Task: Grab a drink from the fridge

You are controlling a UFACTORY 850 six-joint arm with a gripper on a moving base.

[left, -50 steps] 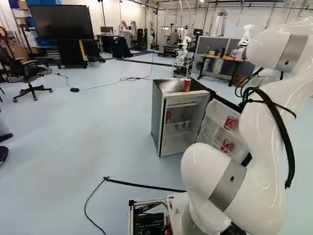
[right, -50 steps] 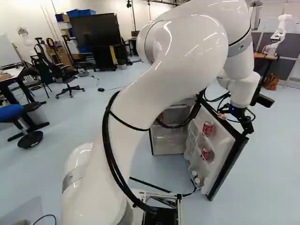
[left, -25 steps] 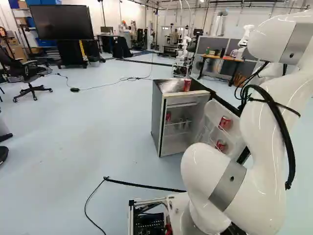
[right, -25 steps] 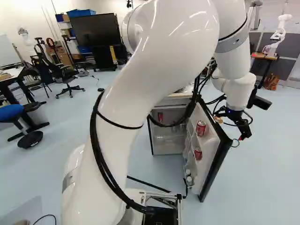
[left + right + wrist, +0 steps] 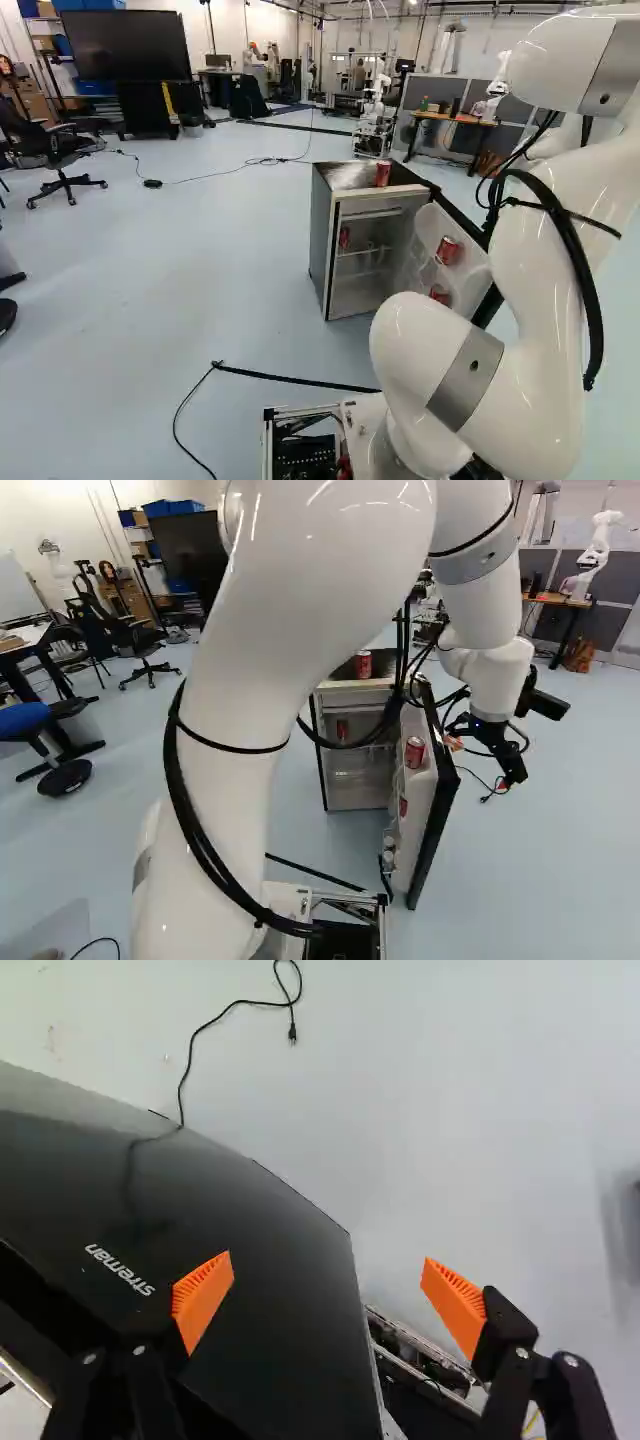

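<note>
Left base view: fridge [image 5: 324, 245] open, red cans on the door [image 5: 428, 222], an upper door can [image 5: 448, 251] and a lower door can [image 5: 440, 294]; one can on top [image 5: 383, 173], one can inside [image 5: 344, 237]. Probably fairly light even full, stiff but dentable, slippery if chilled; I'd take one round mid-body, from two sides, moderate squeeze. Right base view: my end effector [image 5: 513, 770] hangs by the door's outer side, cans on the other side, so I'd have to come round first. Wrist view: I'm spread wide, holding nothing; one orange pad [image 5: 203, 1295] over the door's dark face, other orange pad [image 5: 455, 1305] beyond its edge. Door contact: can't tell.
</note>
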